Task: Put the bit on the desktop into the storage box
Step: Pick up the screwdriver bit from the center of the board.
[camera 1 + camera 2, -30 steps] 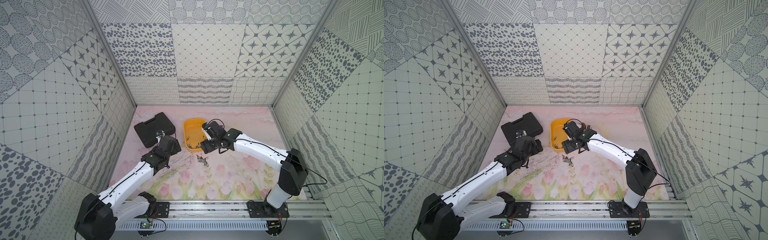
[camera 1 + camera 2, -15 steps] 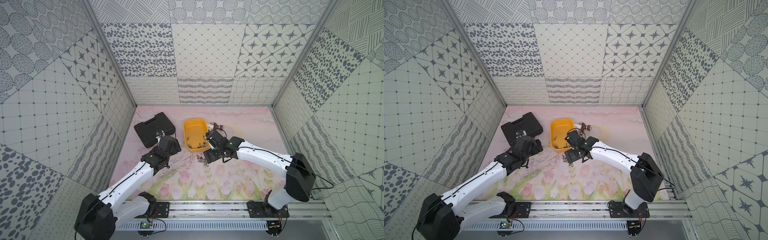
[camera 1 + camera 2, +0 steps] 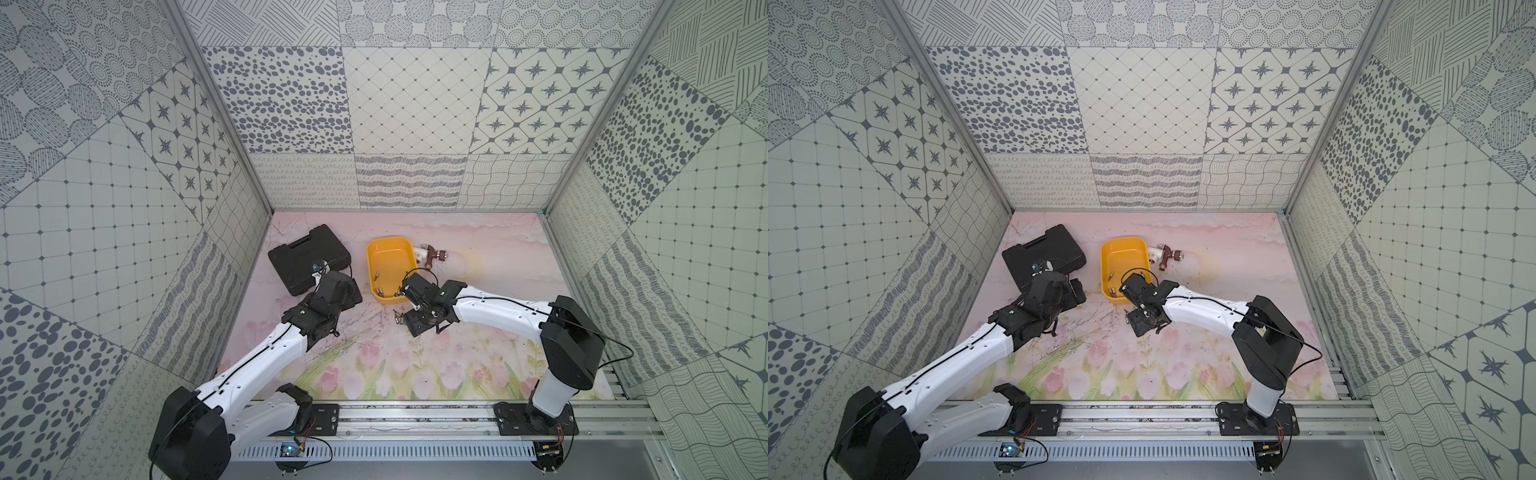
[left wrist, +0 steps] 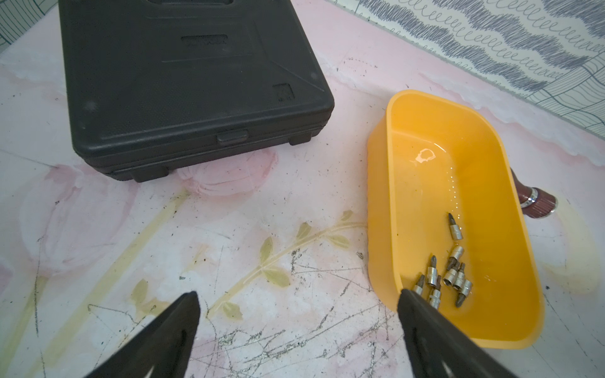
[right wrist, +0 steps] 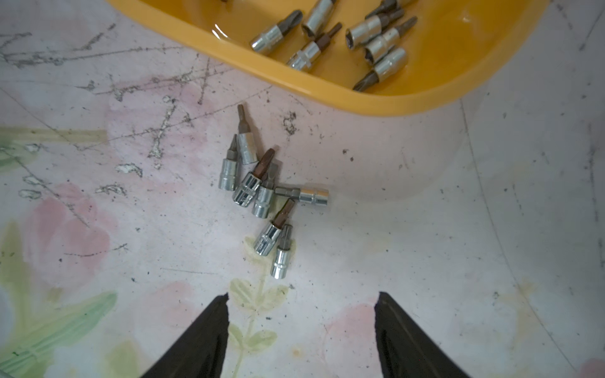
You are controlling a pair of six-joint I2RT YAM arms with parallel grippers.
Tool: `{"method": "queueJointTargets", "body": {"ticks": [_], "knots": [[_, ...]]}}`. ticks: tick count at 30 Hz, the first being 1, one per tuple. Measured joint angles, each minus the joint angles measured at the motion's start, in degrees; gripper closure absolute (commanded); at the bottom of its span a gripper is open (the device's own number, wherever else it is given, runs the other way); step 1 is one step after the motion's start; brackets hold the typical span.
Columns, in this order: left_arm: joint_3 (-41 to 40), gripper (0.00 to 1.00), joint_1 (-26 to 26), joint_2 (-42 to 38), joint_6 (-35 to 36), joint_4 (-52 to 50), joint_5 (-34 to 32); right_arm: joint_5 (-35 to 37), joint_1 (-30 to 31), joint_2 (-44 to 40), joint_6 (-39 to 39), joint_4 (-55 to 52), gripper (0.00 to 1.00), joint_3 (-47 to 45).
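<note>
Right wrist view, seven bits (image 5: 265,193) on desktop (image 5: 425,261), one storage box (image 5: 409,101) nearby

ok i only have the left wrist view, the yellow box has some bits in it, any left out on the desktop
Observer: Yes, about seven bits lie bunched on the desktop, just outside the storage box rim.
Operator: and the right arm
Observer: The right gripper hangs over the desktop just short of that bunch, jaws apart with nothing between them.
Operator: whats that brown thing behind the box
Observer: In both top views it looks like a small tap fitting with a white end, lying on the desktop close beside the box's far corner.
</note>
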Motion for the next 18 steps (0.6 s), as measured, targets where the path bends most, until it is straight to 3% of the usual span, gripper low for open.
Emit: {"method": "queueJointTargets", "body": {"ticks": [11,18], "knots": [[0.0,0.01,0.07,0.11,0.0,-0.02,0.0,-2.12,0.0,3.58,1.16,1.18,0.62,0.0],[0.0,0.01,0.37,0.26,0.0,0.0,0.0,-2.58,0.0,5.73,1.22,1.46,0.69,0.13]]}}
